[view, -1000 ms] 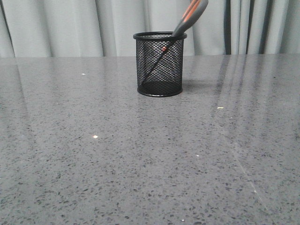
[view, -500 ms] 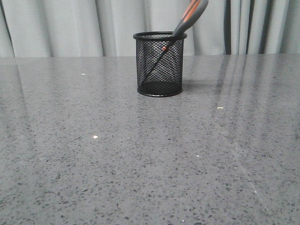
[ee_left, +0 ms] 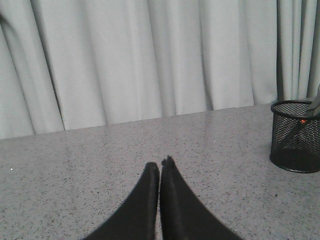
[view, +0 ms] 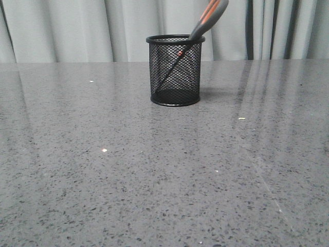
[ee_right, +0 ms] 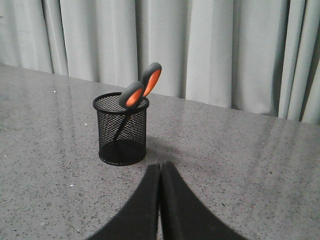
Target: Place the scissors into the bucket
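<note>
The black wire-mesh bucket (view: 175, 70) stands upright at the far middle of the grey table. The scissors (view: 207, 19) lean inside it, blades down, their grey and orange handle loops sticking out past the right of the rim. The right wrist view shows the bucket (ee_right: 121, 129) with the scissors' handles (ee_right: 141, 86) above it, a short way beyond my right gripper (ee_right: 160, 165), which is shut and empty. My left gripper (ee_left: 160, 165) is shut on nothing, with the bucket (ee_left: 297, 136) well off to one side. Neither gripper appears in the front view.
Pale grey curtains (view: 77, 31) hang behind the table's far edge. A few small specks lie on the speckled tabletop (view: 104, 150).
</note>
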Controlling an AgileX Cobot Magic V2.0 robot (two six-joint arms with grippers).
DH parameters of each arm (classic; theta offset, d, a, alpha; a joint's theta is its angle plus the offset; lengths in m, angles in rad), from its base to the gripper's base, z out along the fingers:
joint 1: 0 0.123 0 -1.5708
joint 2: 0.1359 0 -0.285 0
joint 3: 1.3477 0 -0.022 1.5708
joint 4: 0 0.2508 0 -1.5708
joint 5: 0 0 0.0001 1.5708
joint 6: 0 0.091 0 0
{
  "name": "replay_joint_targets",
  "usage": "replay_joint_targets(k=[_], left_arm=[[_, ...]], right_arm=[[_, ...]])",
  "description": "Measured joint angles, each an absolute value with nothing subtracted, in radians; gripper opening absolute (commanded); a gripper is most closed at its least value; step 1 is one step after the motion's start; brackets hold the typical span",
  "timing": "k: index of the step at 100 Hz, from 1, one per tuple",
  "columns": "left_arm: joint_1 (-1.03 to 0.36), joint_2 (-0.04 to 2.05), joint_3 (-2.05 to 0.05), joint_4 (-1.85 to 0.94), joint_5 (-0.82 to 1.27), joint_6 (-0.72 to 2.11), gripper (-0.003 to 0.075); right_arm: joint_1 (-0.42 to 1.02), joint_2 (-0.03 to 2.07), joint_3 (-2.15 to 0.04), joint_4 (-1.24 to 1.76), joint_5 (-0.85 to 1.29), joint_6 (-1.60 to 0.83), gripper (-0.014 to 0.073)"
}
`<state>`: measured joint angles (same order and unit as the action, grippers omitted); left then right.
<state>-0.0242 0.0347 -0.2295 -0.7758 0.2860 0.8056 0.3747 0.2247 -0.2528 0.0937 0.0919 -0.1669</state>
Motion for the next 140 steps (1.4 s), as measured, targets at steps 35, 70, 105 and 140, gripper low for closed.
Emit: replay_joint_targets(k=[35, 70, 105, 140], left_arm=[[-0.024, 0.034, -0.159, -0.164, 0.231, 0.187, -0.002], [-0.024, -0.001, 0.0, -0.024, 0.114, 0.058, -0.002], [-0.024, -0.001, 0.0, -0.021, 0.116, 0.048, -0.002], [-0.024, -0.001, 0.0, -0.021, 0.116, 0.048, -0.002]], right_arm=[[0.375, 0.225, -0.253, 0.094, 0.092, -0.167, -0.0046], [0.375, 0.225, -0.253, 0.094, 0.092, -0.165, -0.0046], [0.375, 0.225, -0.253, 0.094, 0.092, -0.165, -0.0046], [0.375, 0.225, -0.253, 0.094, 0.092, -0.165, -0.0046]])
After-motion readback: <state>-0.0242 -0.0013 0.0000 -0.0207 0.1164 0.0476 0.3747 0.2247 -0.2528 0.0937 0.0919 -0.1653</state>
